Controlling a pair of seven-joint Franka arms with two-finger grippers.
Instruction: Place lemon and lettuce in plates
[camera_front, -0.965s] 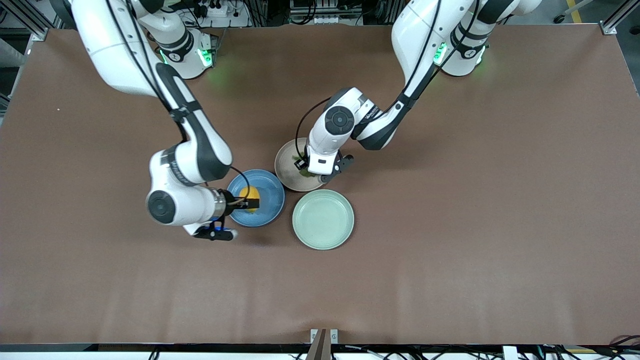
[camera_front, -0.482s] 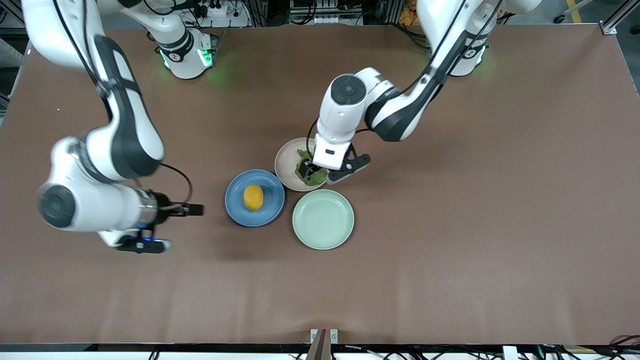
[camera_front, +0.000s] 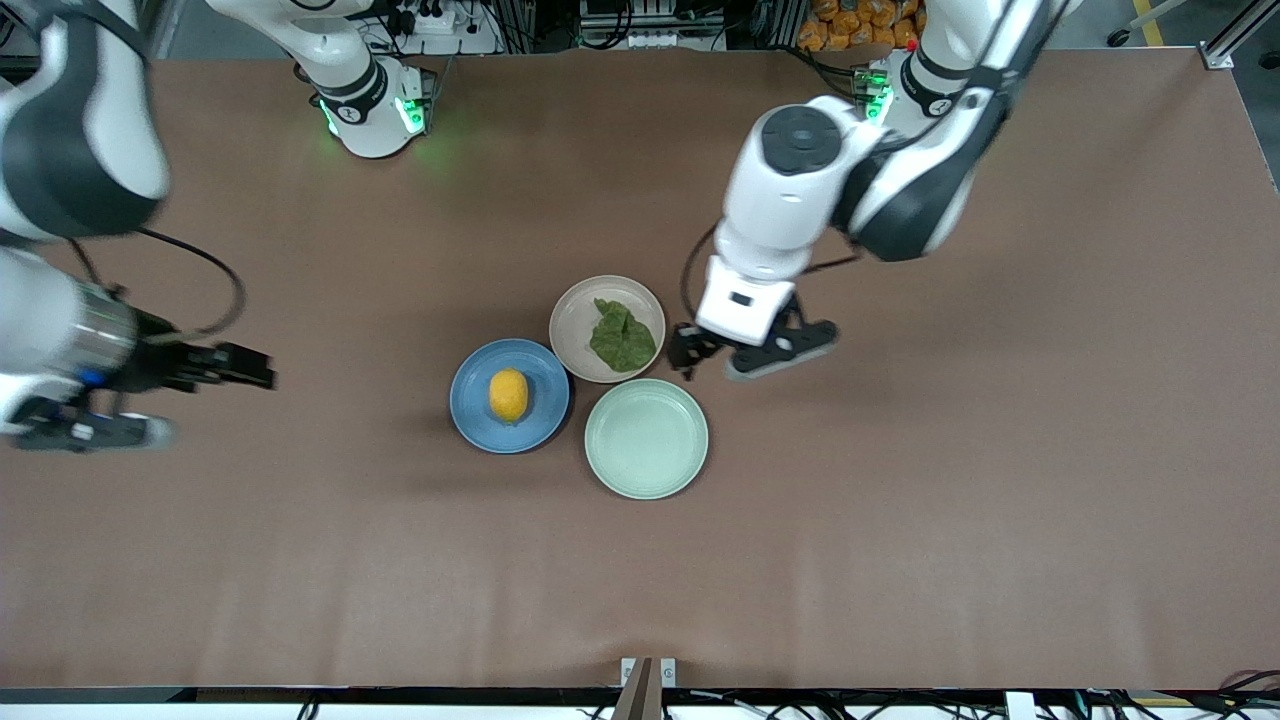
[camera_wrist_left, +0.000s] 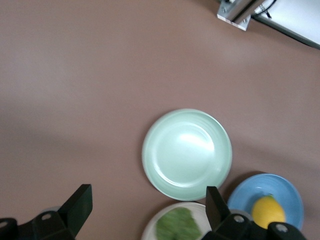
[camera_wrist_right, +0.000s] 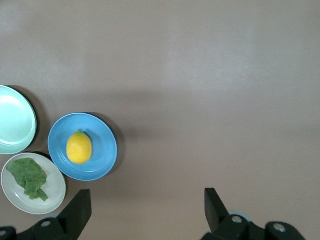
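Note:
The yellow lemon (camera_front: 508, 394) lies in the blue plate (camera_front: 475, 420); it also shows in the right wrist view (camera_wrist_right: 79, 147) and the left wrist view (camera_wrist_left: 268, 211). The dark green lettuce (camera_front: 621, 336) lies flat in the beige-pink plate (camera_front: 572, 320), also in the right wrist view (camera_wrist_right: 29, 177). My left gripper (camera_front: 688, 352) is open and empty, in the air over the bare table beside the beige-pink plate. My right gripper (camera_front: 250, 368) is open and empty, over bare table toward the right arm's end, well apart from the blue plate.
A pale mint green plate (camera_front: 646, 438) stands empty, nearer to the front camera than the beige-pink plate and beside the blue one. The three plates touch or nearly touch. Brown table stretches all round them.
Both grippers have let go and drawn away. The right gripper left the lemon in the blue plate and moved toward its end of the table. The left gripper rose off the lettuce and moved aside.

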